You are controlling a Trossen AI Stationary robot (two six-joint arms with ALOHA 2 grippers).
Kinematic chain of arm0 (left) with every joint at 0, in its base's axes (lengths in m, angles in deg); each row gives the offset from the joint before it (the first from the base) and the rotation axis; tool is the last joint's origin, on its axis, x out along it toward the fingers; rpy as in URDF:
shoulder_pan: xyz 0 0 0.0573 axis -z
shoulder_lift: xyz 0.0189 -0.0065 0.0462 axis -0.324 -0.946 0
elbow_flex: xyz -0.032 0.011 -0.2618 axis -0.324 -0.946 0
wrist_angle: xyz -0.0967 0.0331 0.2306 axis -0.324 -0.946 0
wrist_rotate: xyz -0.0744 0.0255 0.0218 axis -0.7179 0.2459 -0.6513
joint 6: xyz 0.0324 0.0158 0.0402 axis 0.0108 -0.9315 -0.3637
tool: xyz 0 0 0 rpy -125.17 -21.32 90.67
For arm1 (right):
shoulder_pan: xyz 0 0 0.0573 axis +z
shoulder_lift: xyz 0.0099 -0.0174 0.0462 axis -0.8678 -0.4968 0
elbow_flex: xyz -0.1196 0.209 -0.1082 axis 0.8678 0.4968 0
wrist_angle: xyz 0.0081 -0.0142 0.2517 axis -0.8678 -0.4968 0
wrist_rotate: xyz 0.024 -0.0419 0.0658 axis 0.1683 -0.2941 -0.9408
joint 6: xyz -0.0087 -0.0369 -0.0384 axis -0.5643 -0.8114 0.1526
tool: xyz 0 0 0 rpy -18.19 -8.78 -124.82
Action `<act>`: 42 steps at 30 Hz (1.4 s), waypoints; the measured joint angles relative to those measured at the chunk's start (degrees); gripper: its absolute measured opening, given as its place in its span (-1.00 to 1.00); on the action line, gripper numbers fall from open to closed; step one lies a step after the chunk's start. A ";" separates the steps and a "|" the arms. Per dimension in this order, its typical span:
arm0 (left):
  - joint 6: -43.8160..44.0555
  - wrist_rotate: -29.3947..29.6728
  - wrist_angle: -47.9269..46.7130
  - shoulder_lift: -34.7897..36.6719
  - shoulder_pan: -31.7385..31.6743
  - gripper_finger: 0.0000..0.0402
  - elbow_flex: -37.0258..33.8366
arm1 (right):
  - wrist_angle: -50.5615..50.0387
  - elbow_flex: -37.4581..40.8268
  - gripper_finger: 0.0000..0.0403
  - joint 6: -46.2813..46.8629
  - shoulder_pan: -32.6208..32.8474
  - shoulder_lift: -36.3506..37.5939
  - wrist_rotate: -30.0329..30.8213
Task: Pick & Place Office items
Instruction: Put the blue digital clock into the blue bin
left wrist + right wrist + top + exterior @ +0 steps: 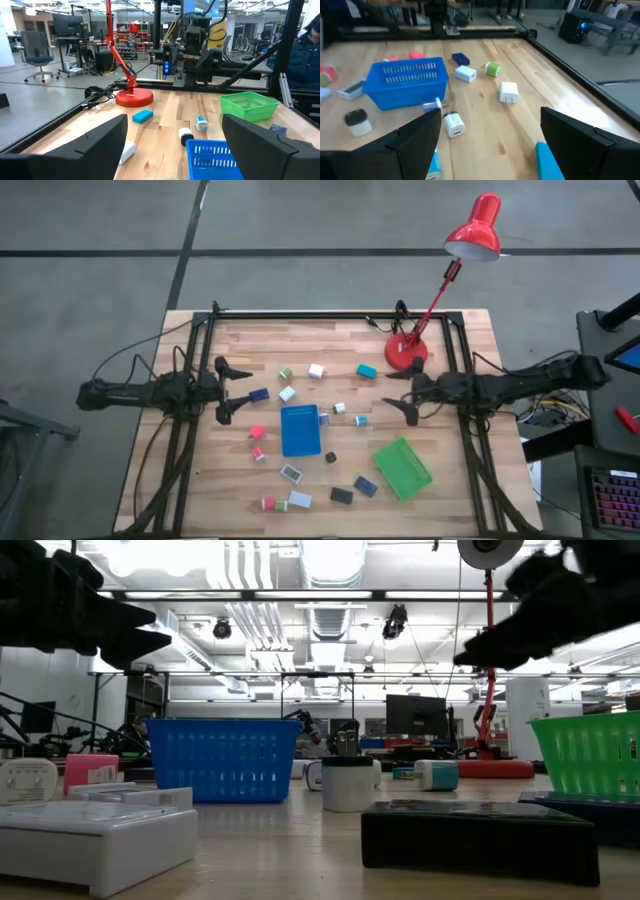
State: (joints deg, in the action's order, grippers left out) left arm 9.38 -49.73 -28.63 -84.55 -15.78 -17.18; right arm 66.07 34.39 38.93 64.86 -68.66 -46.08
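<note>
Both arms hover above the counter [200, 480] with nothing held: the left end effector [232, 391] near the left edge and the right end effector [402, 395] toward the right edge, each with its jaws spread wide and empty. The office items [300, 500] lie scattered across the middle of the counter around the blue tray [300, 430], with the green tray [402, 468] nearer the front right corner. The step in hand looks like choosing and approaching a next piece. To do it well, the right arm should probably pick a piece that stands apart from its neighbours, such as the light blue block [366, 370] toward the back edge, come straight down with the jaws on either side of it, and close only once the fingers are level with its sides; crowded pieces near the blue tray risk being nudged. The high view gives the full layout and which arm is which. The right wrist view alone shows the small shapes clearly, a white plug [509, 92] and a green plug [492, 69] lying apart on bare wood. The low view shows how tall the trays stand, which the high view hides.
</note>
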 joint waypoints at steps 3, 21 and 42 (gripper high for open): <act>-0.01 0.15 -0.03 -1.12 0.00 0.66 0.01 | -3.65 -4.68 0.66 -1.81 -1.24 -6.35 0.90; 0.46 1.92 0.71 -10.91 -0.01 0.66 -0.02 | -10.50 -15.42 0.66 -7.15 -13.55 -26.41 -5.13; 1.34 2.87 0.99 -12.49 0.00 0.66 -0.02 | -14.58 -20.53 0.66 -9.61 -21.64 -34.06 -14.64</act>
State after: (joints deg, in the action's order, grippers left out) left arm 10.72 -46.85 -27.64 -97.04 -15.78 -17.21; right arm 51.49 13.86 29.31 43.22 -102.72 -60.73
